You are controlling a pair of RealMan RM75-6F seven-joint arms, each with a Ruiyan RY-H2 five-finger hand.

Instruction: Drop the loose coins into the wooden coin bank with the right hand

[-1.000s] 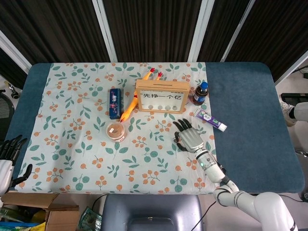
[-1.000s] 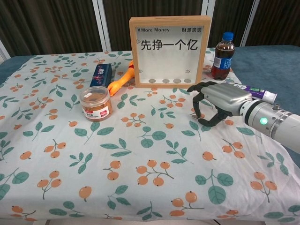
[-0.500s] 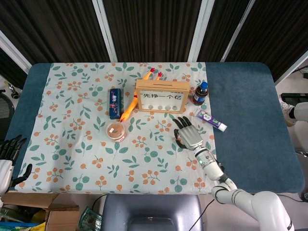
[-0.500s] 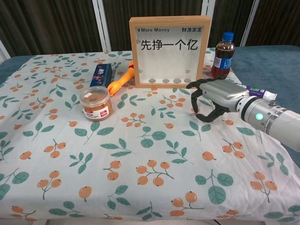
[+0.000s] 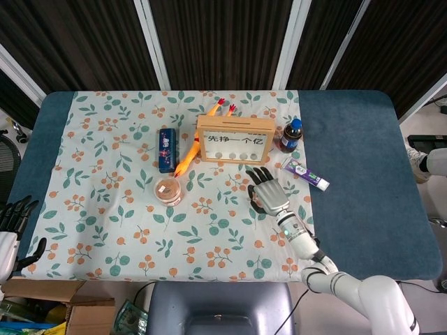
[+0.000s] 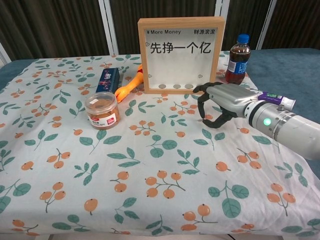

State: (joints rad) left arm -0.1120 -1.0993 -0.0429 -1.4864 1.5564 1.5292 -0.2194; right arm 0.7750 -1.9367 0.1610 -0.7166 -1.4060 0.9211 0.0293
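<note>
Right hand [image 6: 216, 103] hovering low over the floral tablecloth [image 6: 150, 165], fingers curled downward and apart with nothing visibly held, wooden coin bank [image 6: 181, 55] upright just beyond its fingertips, cola bottle [image 6: 237, 59] behind it, left hand [image 5: 14, 222] off the table edge, fingers spread, empty

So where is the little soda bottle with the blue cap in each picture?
Head view: the soda bottle stands at the back of the table, just right of the wooden coin bank.
Chest view: the bottle is at upper right, again right of the coin bank, behind the right robot hand.
Shared landmark: the coin bank with its printed front.
</note>
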